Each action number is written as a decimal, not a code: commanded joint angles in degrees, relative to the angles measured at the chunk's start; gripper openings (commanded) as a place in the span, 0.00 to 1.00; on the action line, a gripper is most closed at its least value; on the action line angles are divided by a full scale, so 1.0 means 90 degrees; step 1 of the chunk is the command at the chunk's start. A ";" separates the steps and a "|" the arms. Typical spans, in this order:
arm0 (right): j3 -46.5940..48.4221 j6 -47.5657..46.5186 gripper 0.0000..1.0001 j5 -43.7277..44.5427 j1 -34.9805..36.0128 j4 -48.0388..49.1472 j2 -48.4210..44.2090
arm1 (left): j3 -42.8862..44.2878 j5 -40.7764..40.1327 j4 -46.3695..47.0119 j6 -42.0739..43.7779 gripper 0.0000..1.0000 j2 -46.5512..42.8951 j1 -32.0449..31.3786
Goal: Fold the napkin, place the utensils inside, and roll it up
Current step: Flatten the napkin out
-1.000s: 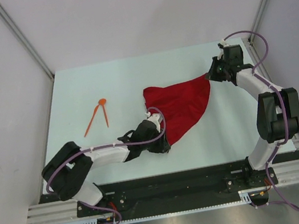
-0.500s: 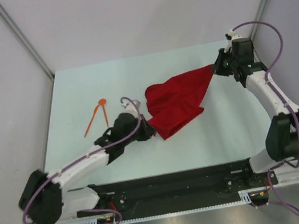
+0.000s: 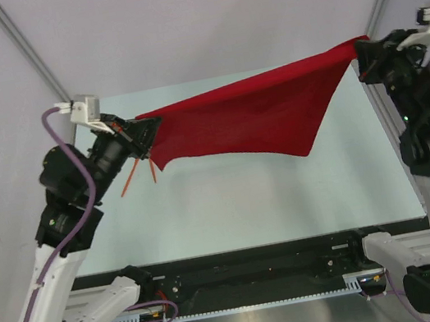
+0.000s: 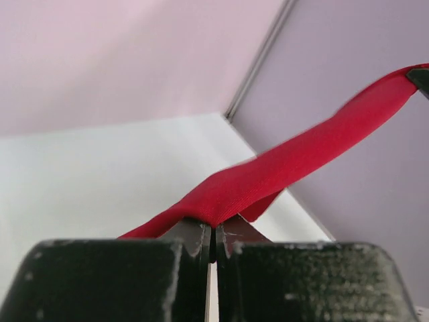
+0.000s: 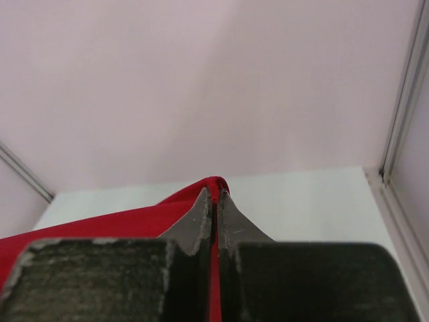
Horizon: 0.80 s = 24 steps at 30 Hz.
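Both grippers hang high over the pale table (image 3: pixel 248 205). The left gripper (image 3: pixel 146 131) is clamped on one corner of the bright red soft cloth napkin (image 3: pixel 248 113), above thin orange plastic utensils (image 3: pixel 128 185) lying on the table. The napkin stretches through the air to the right gripper (image 3: pixel 361 56), which is closed on the opposite corner.

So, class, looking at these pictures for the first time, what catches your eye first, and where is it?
The red napkin stands out at once, stretched in mid-air above the pale table across the top view. The left tool pinches its left corner and the right tool its right corner, both raised. Orange utensils peek out on the table just below the left tool in that view.
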 commanded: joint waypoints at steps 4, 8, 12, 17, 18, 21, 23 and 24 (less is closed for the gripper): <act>0.1048 -0.0490 0.00 0.0879 -0.0047 -0.0231 -0.0498 | 0.1235 0.0626 -0.0329 0.0446 0.00 -0.0170 0.0084; 0.0807 -0.0529 0.00 0.0977 -0.0056 -0.0076 -0.0032 | 0.1158 0.0821 0.0033 0.0320 0.00 0.0374 0.0307; -0.0014 -0.0500 0.00 0.0850 -0.0095 0.0606 0.0768 | 0.0321 0.2059 0.1366 -0.0519 0.00 0.1254 0.1312; -0.0757 -0.0315 0.00 0.0431 -0.0349 0.1738 0.2409 | 0.0063 0.3535 0.2969 -0.1555 0.00 0.3631 0.2046; -0.0709 -0.0189 0.00 0.0324 -0.0407 0.1886 0.3224 | 0.0228 0.3643 0.3022 -0.1653 0.00 0.4084 0.2086; 0.0031 0.0182 0.00 -0.0319 -0.0544 0.2113 0.5088 | 0.1242 0.4054 0.3169 -0.1897 0.03 0.6085 0.2242; 0.0733 0.0417 0.15 -0.0749 -0.0613 0.2016 0.6118 | 0.2138 0.4084 0.3188 -0.2083 0.28 0.7092 0.2310; 0.1500 0.0660 0.30 -0.1361 -0.0690 0.1909 0.7051 | 0.2327 0.4006 0.3343 -0.2412 0.56 0.7831 0.2407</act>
